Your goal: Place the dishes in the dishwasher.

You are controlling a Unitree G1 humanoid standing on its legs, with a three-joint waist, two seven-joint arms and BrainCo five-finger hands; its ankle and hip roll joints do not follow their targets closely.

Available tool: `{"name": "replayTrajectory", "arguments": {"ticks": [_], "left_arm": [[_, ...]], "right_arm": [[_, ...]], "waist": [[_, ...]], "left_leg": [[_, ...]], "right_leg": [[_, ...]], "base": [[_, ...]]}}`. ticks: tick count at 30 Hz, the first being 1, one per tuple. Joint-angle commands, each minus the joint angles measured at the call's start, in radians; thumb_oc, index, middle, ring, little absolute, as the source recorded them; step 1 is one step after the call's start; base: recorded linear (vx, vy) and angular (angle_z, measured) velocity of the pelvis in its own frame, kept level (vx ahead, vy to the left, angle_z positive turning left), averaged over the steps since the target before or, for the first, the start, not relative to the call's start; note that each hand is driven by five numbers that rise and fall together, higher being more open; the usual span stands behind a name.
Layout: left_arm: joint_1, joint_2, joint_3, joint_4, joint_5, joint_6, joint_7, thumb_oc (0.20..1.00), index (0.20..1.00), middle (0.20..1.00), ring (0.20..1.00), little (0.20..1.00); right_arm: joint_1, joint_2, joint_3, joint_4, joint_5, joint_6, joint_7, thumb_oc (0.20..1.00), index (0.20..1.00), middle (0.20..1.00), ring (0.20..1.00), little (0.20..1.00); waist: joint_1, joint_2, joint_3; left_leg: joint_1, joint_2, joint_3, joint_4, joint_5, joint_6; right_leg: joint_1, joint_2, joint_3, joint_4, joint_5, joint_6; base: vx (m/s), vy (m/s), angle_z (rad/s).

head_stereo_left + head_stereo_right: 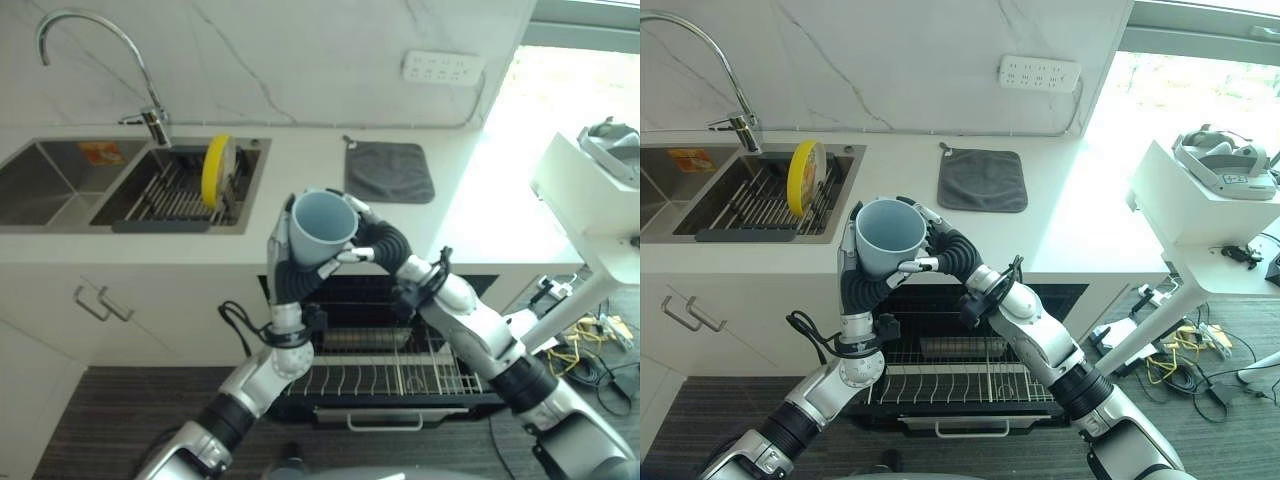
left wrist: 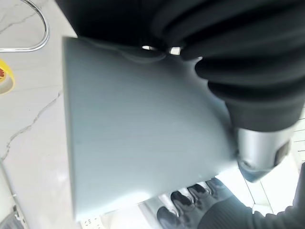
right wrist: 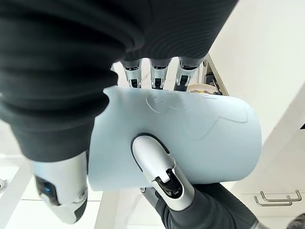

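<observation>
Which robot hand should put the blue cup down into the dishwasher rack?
Probably the right robot hand: its thumb and fingers are spread open around the blue cup, and its arm already reaches over the open dishwasher rack. The left robot hand grips the cup from below.

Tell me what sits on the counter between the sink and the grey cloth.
Nothing: in the right eye view the white counter is bare between the sink and the grey cloth.

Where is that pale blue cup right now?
The pale blue cup is held up in the air by the left hand, with the right hand open around it, in front of the counter edge and above the open dishwasher rack.
</observation>
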Motion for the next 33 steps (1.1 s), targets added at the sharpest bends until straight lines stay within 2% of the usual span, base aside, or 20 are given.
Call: {"name": "replayTrajectory", "arguments": {"ticks": [1, 10, 20, 21, 22, 23, 24, 33], "left_arm": [[-0.107, -0.018, -0.062, 0.040, 0.072, -0.013, 0.035, 0.200, 0.200, 0.200, 0.200, 0.200], [-0.148, -0.001, -0.093, 0.014, 0.165, 0.032, 0.071, 0.200, 0.200, 0.200, 0.200, 0.200], [-0.170, -0.002, -0.120, 0.008, 0.149, 0.043, 0.064, 0.200, 0.200, 0.200, 0.200, 0.200], [-0.172, -0.003, -0.121, 0.008, 0.148, 0.043, 0.062, 0.200, 0.200, 0.200, 0.200, 0.200], [-0.173, -0.003, -0.122, 0.008, 0.150, 0.042, 0.063, 0.200, 0.200, 0.200, 0.200, 0.200], [-0.174, -0.003, -0.124, 0.007, 0.150, 0.041, 0.063, 0.200, 0.200, 0.200, 0.200, 0.200], [-0.175, -0.003, -0.127, 0.005, 0.152, 0.043, 0.061, 0.200, 0.200, 0.200, 0.200, 0.200], [-0.175, 0.001, -0.150, -0.009, 0.137, 0.045, 0.013, 0.200, 0.200, 0.200, 0.200, 0.200]], "right_arm": [[-0.094, 0.050, 0.021, -0.044, 0.045, -0.050, 0.018, 1.000, 1.000, 1.000, 1.000, 1.000], [-0.097, 0.065, 0.046, -0.003, 0.016, -0.054, -0.008, 1.000, 1.000, 1.000, 1.000, 1.000], [-0.111, 0.070, 0.064, 0.021, -0.098, -0.095, -0.032, 1.000, 1.000, 1.000, 1.000, 1.000], [-0.116, 0.070, 0.065, 0.024, -0.126, -0.103, -0.038, 0.950, 0.950, 0.950, 0.950, 0.950], [-0.118, 0.070, 0.066, 0.025, -0.134, -0.107, -0.041, 0.592, 0.592, 0.592, 0.592, 0.592], [-0.123, 0.067, 0.067, 0.025, -0.155, -0.116, -0.047, 0.322, 0.322, 0.322, 0.322, 0.322], [-0.127, 0.063, 0.068, 0.024, -0.166, -0.124, -0.051, 0.200, 0.200, 0.200, 0.200, 0.200], [-0.140, 0.064, 0.069, 0.007, -0.143, -0.160, -0.086, 0.200, 0.200, 0.200, 0.200, 0.200]], "waist": [[0.025, 0.014, 0.028], [0.022, 0.017, 0.026], [0.021, 0.020, 0.029], [0.021, 0.020, 0.030], [0.021, 0.020, 0.030], [0.022, 0.021, 0.030], [0.022, 0.021, 0.031], [0.024, 0.020, 0.037]], "left_leg": [[0.055, 0.047, -0.031, 0.089, -0.155, -0.019], [0.060, 0.046, -0.030, 0.082, -0.152, -0.019], [0.063, 0.045, -0.028, 0.080, -0.153, -0.016], [0.063, 0.045, -0.028, 0.081, -0.153, -0.016], [0.062, 0.045, -0.028, 0.081, -0.154, -0.015], [0.062, 0.044, -0.029, 0.082, -0.154, -0.014], [0.061, 0.044, -0.030, 0.084, -0.155, -0.014], [0.058, 0.042, -0.034, 0.094, -0.161, -0.012]], "right_leg": [[-0.041, -0.033, -0.001, 0.100, -0.078, -0.021], [-0.039, -0.035, -0.001, 0.098, -0.076, -0.018], [-0.038, -0.037, -0.003, 0.102, -0.078, -0.017], [-0.039, -0.037, -0.002, 0.103, -0.078, -0.018], [-0.039, -0.037, -0.002, 0.104, -0.078, -0.018], [-0.040, -0.037, -0.001, 0.105, -0.079, -0.018], [-0.040, -0.037, 0.000, 0.105, -0.080, -0.018], [-0.042, -0.036, 0.004, 0.112, -0.083, -0.019]], "base": [[0.00, 0.000, 0.00], [0.00, 0.000, 0.00], [0.00, 0.000, 0.00], [0.00, 0.000, 0.00], [0.00, 0.000, 0.00], [0.00, 0.000, 0.00], [0.00, 0.000, 0.00], [0.00, 0.000, 0.00]]}}
